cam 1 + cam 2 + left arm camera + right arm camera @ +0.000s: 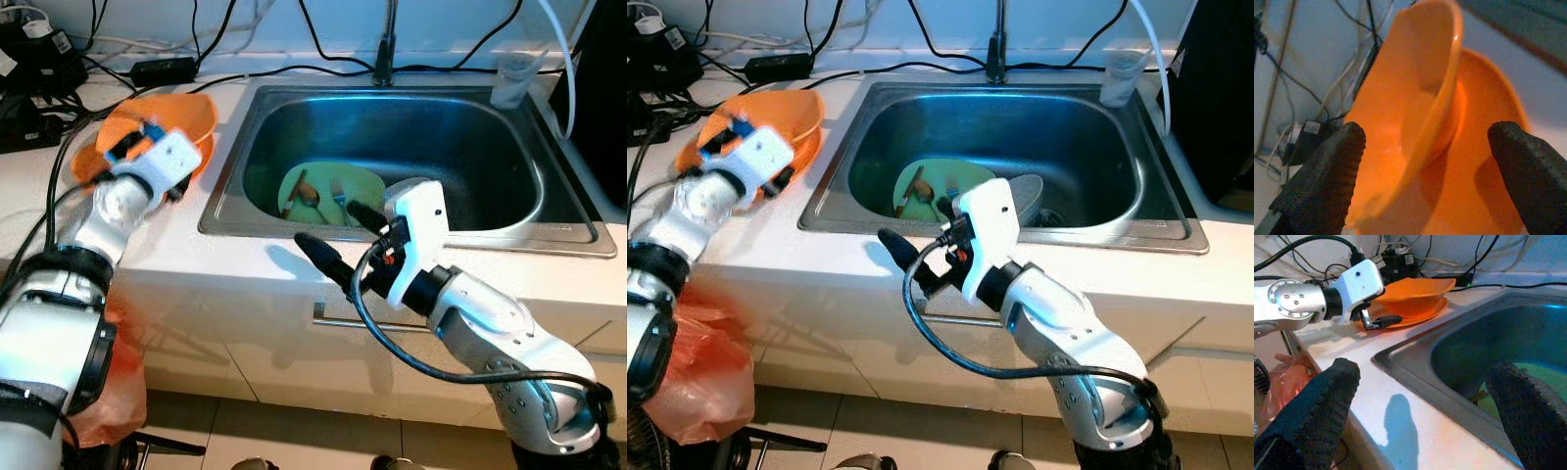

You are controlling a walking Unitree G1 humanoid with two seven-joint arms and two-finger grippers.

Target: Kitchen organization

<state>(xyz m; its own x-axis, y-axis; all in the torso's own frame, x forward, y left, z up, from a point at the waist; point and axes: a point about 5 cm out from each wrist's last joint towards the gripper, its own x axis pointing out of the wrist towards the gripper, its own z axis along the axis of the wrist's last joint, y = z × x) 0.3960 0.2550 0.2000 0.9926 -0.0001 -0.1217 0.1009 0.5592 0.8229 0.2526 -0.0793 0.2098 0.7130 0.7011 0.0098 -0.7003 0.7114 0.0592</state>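
Along tabletop (265,264) front edge: white top w/ steel sink (549,230) set into it; sink rim runs close to front lip, leaving narrow white strip between.

- Right gripper (338,245): hovers over that strip at sink's front rim, fingers spread wide, nothing betw. them. One finger over the white strip, other reaching over the basin edge. Open room to its left along the strip.
- Left gripper (1382,321): at tabletop's left end, beside sink's left rim, fingers parted either side of orange bowl (1415,112); no firm contact visible, so released. Bowl tilted, sitting in orange plate (191,162), plate flat on tabletop just left of sink.
- Green plate (358,186): on sink floor, near front wall; utensils lie on it – brown-handled piece (294,194), fork (338,196). Grey dish (1027,194) partly hidden behind right wrist.
- Faucet (385,44): rear rim, centre. Clear plastic cup (511,78) at rear right corner.
- Rear of tabletop: black cables (167,44), power adapter (162,69), crowded against wall.
- Below: cabinet front w/ metal handle (338,321); tiled floor; orange plastic bag (700,377) hanging low at left.
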